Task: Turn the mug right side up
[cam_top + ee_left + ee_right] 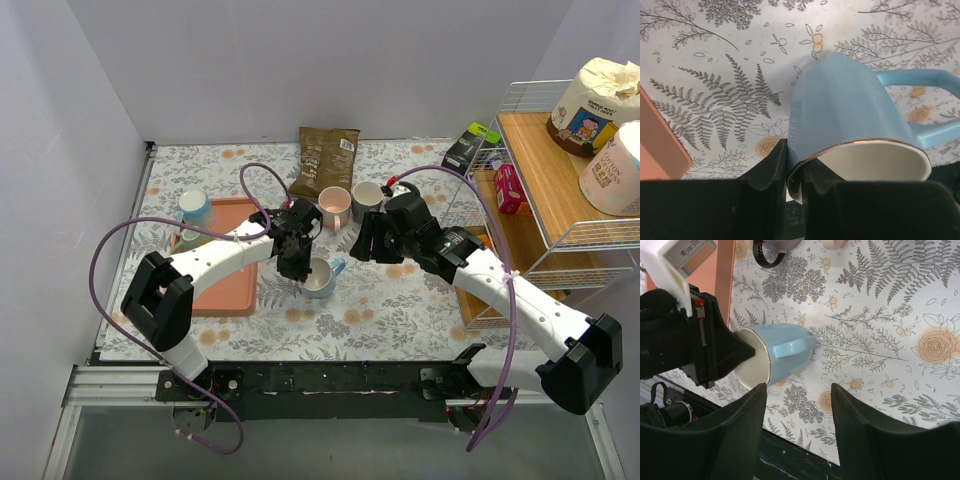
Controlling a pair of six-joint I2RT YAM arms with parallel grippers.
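The light blue mug point(321, 277) with a white inside stands near the table's middle, tilted, its mouth facing up toward the camera and its handle pointing right. My left gripper point(292, 262) is shut on its rim; in the left wrist view point(795, 172) one finger is outside the blue wall point(840, 105) and one inside. The right wrist view shows the mug point(782, 352) leaning on the mat with the left gripper in its mouth. My right gripper point(372, 242) is open and empty, to the mug's right and a little behind it; it also shows in its own view point(799, 415).
A pink mug point(334, 207) and a grey mug point(367, 199) stand behind, with a brown bag point(326, 160) further back. An orange tray point(222, 262) at the left has a blue cup point(194, 208) at its far corner. A wire shelf rack point(545, 170) stands at the right.
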